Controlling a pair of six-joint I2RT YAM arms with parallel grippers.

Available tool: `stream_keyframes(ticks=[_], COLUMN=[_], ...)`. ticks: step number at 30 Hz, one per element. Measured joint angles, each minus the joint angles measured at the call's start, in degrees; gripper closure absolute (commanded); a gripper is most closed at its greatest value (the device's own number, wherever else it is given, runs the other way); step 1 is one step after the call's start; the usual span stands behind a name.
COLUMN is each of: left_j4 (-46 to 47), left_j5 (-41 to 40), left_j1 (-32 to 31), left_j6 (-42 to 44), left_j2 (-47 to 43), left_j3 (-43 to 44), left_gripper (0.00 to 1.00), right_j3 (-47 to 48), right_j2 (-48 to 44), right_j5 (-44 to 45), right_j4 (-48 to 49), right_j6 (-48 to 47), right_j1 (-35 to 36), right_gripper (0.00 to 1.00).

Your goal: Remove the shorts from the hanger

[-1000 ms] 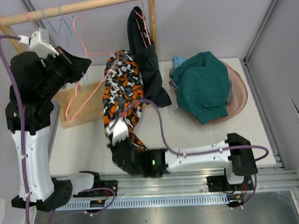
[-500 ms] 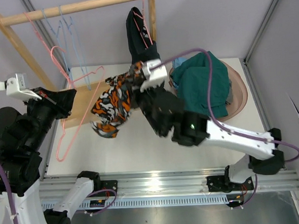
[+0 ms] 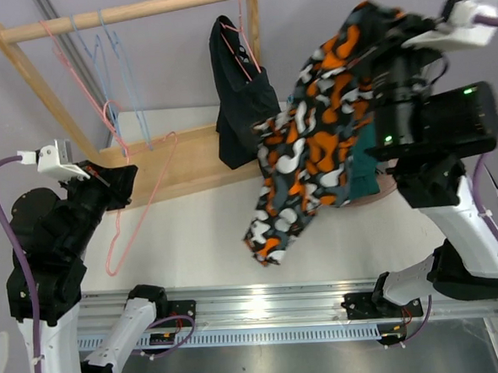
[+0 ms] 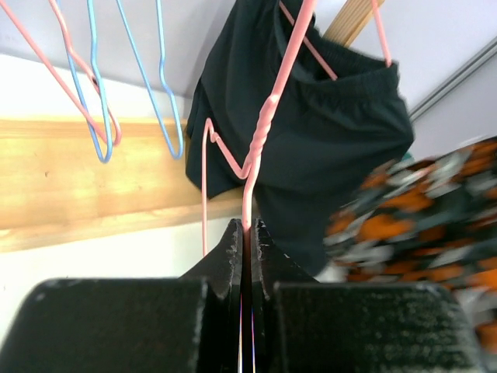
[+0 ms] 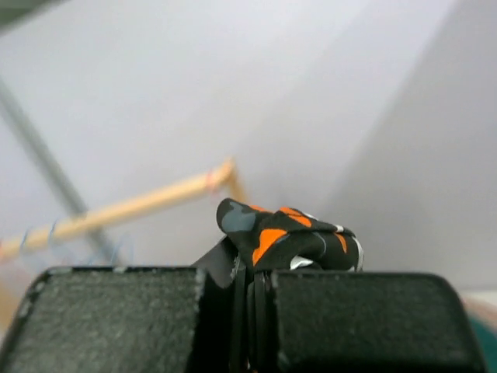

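LEFT: left gripper (image 4: 247,233) pinched shut on thin pink wire hanger (image 4: 260,140) | CENTRE: soft black shorts (image 3: 239,94) hung from wooden rack (image 3: 128,12) | RIGHT: right gripper (image 5: 252,273) clamped shut on orange-black-white patterned shorts (image 3: 314,149), limp cloth dangling above white table (image 3: 210,240)

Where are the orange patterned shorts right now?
In the top view the patterned shorts hang in mid-air on the right side, pinched at their top by the right claw, draping down right of the black shorts on the wooden rack.
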Motion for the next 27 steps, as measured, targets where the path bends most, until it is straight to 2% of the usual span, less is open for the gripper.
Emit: stream_keyframes(ticks=[6, 12, 22, 25, 27], left_j4=[1.0, 2.4, 5.3, 5.6, 6.0], left_j5=[0.9, 1.3, 1.7, 1.7, 1.7], left_j1=[0.0, 0.0, 0.0, 0.0, 0.0], left_j6=[0.8, 1.4, 1.8, 1.9, 2.0], left_j2=[-0.7, -1.0, -1.3, -1.3, -1.2], left_j3=[-3.4, -6.5, -11.3, -11.9, -12.2], left_gripper=[1.0, 1.0, 1.0, 1.0, 1.0], right_j3=[11.0, 13.5, 8.7, 3.4, -3.7], right_j2=[2.8, 6.6, 8.4, 7.2, 5.2], right_j5=[-3.5, -8.1, -18.1, -20.4, -21.5], right_j4=[1.7, 0.6, -7.3, -7.1, -6.1], right_j6=[-6.4, -7.1, 5.2, 10.2, 13.1], right_j1=[-11.0, -22.1, -41.6, -46.1, -47.8], right_gripper=[1.0, 1.0, 1.0, 1.0, 1.0])
